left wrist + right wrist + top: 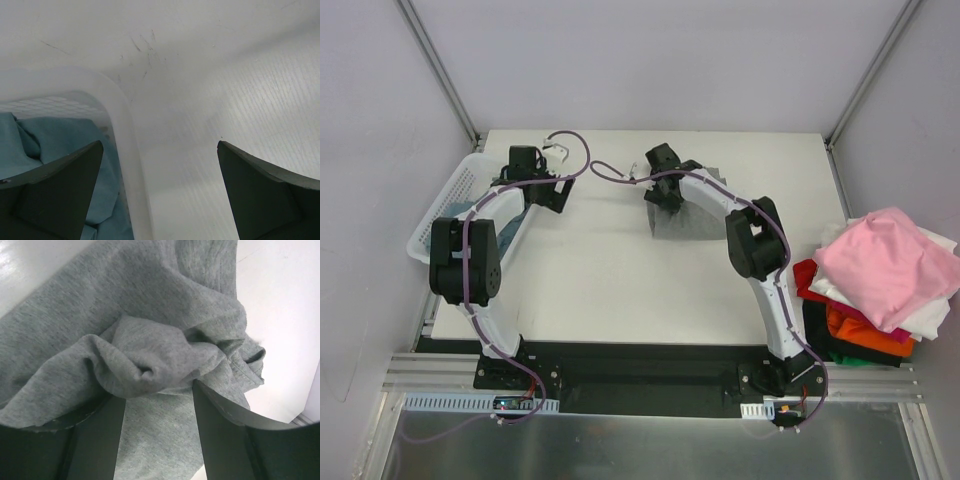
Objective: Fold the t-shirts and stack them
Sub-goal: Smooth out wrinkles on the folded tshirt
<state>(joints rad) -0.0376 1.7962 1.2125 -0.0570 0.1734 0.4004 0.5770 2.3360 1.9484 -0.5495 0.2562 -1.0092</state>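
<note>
My right gripper (157, 390) is partly open at a bunched fold of the heather-grey t-shirt (150, 325). The cloth lies loose at both fingers and the rest drapes onto the white table (280, 315). My left gripper (160, 145) gapes wide, holding nothing, straddling the rim of the white basket (127, 135). The blue-teal t-shirt (50, 132) lies inside, beneath one finger.

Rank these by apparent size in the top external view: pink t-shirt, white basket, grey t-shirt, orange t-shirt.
1. pink t-shirt, spread atop the stack.
2. white basket, close to it; the left arm hides part, so this is unsure.
3. grey t-shirt, partly under the right arm.
4. orange t-shirt, only a sliver shows.
</note>
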